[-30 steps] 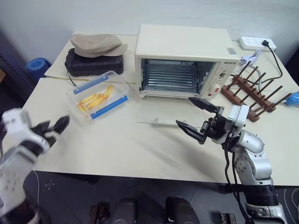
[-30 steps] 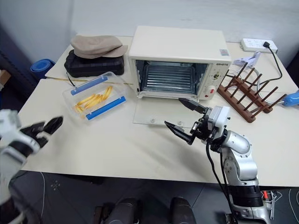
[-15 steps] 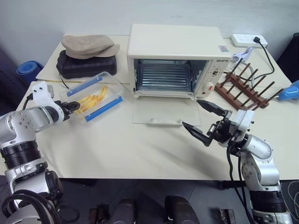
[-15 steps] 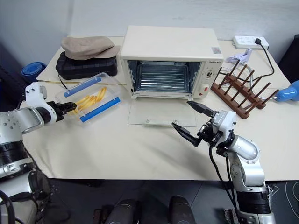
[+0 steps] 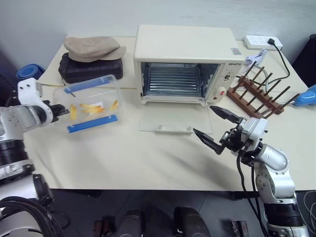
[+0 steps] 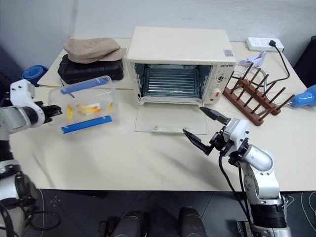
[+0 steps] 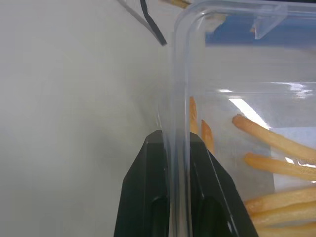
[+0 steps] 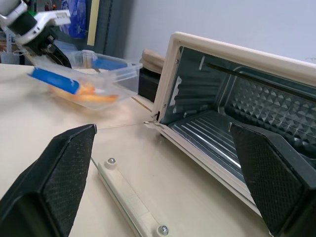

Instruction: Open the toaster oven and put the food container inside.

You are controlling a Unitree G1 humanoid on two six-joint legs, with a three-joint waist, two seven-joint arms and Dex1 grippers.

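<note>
cream toaster oven (image 5: 185, 44); clear container (image 5: 89, 102) — blue clips

The food container (image 7: 237, 123) runs off the top, right side and bottom of the left wrist view, so its far wall and one blue clip (image 7: 256, 34) are cut, and the black left gripper (image 7: 177, 143) fingers leave the frame at the bottom. In the right wrist view the toaster oven (image 8: 237, 98) is cropped at the right, hiding its knobs, and the container there is blurred. In the head view a blue object (image 5: 307, 96) at the table's right edge is cut off and cannot be identified.
</note>
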